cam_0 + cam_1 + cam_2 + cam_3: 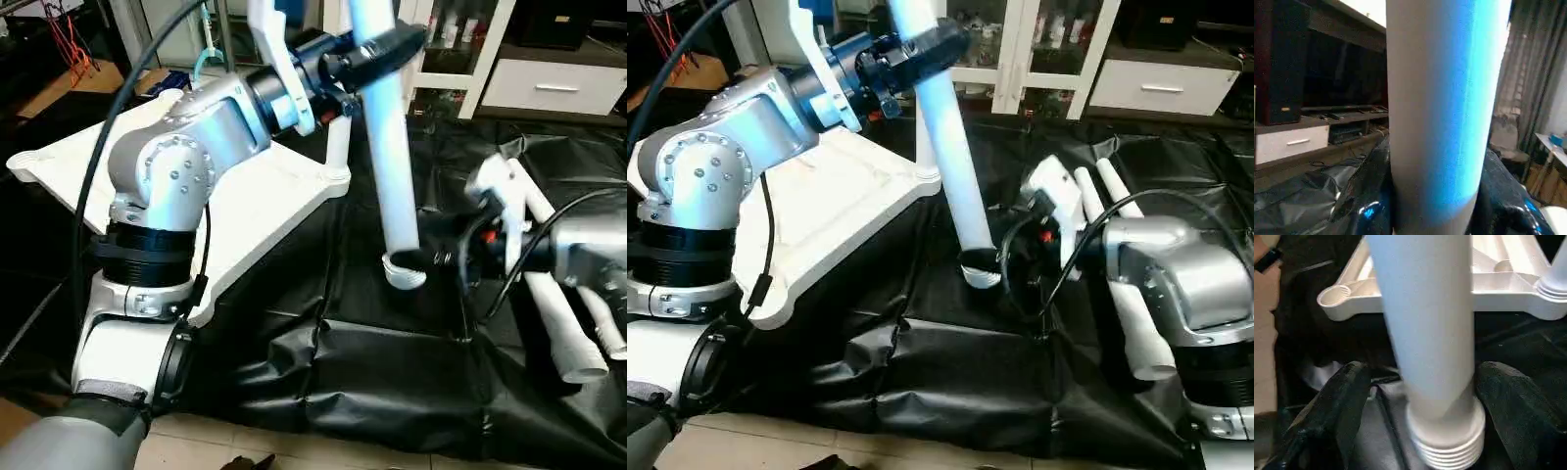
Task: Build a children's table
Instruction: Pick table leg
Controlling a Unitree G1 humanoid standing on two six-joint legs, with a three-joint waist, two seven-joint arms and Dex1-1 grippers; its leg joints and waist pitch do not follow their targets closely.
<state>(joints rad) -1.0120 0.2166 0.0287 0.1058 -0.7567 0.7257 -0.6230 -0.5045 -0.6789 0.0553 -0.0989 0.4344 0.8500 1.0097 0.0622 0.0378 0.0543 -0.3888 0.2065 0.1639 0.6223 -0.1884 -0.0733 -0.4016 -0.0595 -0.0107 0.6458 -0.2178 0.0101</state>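
Silver forearms frame a table leg (392,147) held between both grippers, ready for fitting.

Left gripper (377,49) clamps the upper part of the leg with its jaws partly closed around the tube; right gripper (1004,259) stands at the leg's threaded lower end (1449,440), jaws wide, fingers (1342,396) on either side of the tube, though actual contact cannot be told. White table top (265,196) lies underside up on the black sheet (343,372), tilted, one leg already standing in its right corner socket (336,176). Two spare legs (558,323) lie beside the right arm. Judged step: passing the leg from the left gripper to the right. Next, the right gripper must close on the leg before the left lets go. Open sheet lies between top and spare legs; the standing leg and the top's edge crowd the swing.
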